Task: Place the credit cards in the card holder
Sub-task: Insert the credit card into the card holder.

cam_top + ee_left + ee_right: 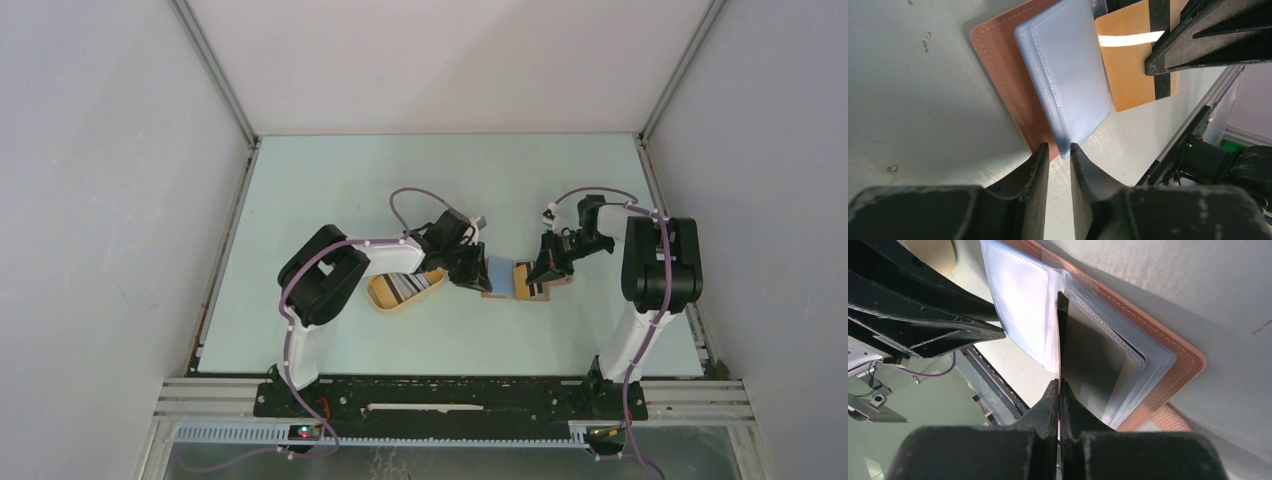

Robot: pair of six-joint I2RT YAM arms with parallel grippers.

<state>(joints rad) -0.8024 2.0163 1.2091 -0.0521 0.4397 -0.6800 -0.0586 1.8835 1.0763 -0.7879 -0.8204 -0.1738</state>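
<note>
tray side: the remaining credit cards (405, 286) are stacked in the yellow tray (378, 297), just left of the holder; not yet loaded
left gripper (1059, 151): jaws are set a narrow gap apart, not pressed together; the corner of the light blue flap (1068, 75) sits at their mouth; contact cannot be told
card holder (998, 70): laid open on the table (330, 200), between the two grippers
right gripper (1059, 390): pinched onto one card (1130, 70), held on edge; its leading edge is at the clear sleeves (1148, 365)
risk, flap: the corner could be missed if the jaws meet short of it; the flap would then drop over the pocket
risk, sleeves: the card could be caught on a sleeve lip or sent between the wrong leaves; the layers lie thin and tightly stacked
risk, slide: the holder could be pushed along the table by the card; little is judged to restrain it
risk, clash: both sets of fingers are working near each other over one small holder
top view only: tray, stack, layout of both arms
left wrist only: the card's orange face with black stripe and white strip; the flap corner at the jaws
right wrist only: the card's edge against the sleeve mouth; the sleeve layers
</note>
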